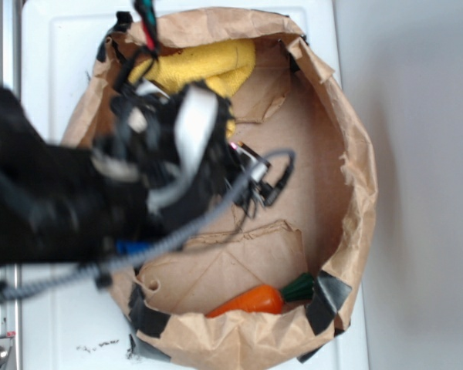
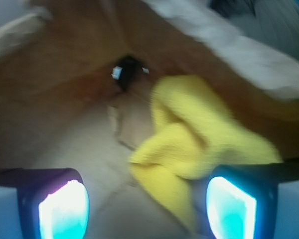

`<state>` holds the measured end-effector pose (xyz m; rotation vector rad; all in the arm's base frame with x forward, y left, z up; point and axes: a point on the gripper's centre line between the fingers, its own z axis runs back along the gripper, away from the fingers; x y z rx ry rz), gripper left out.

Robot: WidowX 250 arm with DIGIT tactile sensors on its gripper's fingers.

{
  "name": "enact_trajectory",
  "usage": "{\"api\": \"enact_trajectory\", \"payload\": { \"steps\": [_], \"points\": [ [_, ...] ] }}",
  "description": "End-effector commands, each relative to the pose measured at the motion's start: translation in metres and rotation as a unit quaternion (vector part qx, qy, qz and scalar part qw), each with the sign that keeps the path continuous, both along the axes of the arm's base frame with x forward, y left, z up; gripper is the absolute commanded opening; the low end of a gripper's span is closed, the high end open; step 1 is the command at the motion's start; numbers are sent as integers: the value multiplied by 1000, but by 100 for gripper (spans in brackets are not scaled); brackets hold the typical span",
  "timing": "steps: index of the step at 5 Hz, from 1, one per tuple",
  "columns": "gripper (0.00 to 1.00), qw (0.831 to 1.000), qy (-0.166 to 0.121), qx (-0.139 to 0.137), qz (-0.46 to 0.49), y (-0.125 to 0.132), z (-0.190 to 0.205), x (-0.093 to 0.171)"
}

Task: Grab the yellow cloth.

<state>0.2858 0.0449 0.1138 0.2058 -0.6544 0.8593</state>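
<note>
The yellow cloth (image 1: 208, 65) lies in soft folds at the far end of a brown paper bag's floor, against the bag wall. In the wrist view the yellow cloth (image 2: 199, 134) fills the middle right, and one corner of it reaches down between my fingers, close to the right pad (image 2: 229, 209). My gripper (image 2: 147, 209) is open, with brown paper floor showing across most of the gap. In the exterior view the black arm and gripper (image 1: 177, 146) hover blurred over the bag, just below the cloth, and hide part of it.
The bag's crumpled rim (image 1: 355, 154) walls the space all round. An orange carrot with a green top (image 1: 255, 299) lies at the near end. A small black object (image 2: 125, 72) sits in the bag's far corner. Cables (image 1: 270, 173) hang off the arm.
</note>
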Motion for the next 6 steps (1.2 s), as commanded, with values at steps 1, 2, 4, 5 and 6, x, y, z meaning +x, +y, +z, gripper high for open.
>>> {"api": "enact_trajectory", "payload": {
  "steps": [1,2,4,5,6],
  "points": [
    [100,1000,8,-20,-16,30,0,7],
    [100,999,16,-48,-13,48,6,6],
    [100,998,38,-49,31,67,9,-3],
    [100,989,88,-103,57,74,22,-17],
    [100,986,96,-124,64,83,31,-26]
  ]
}}
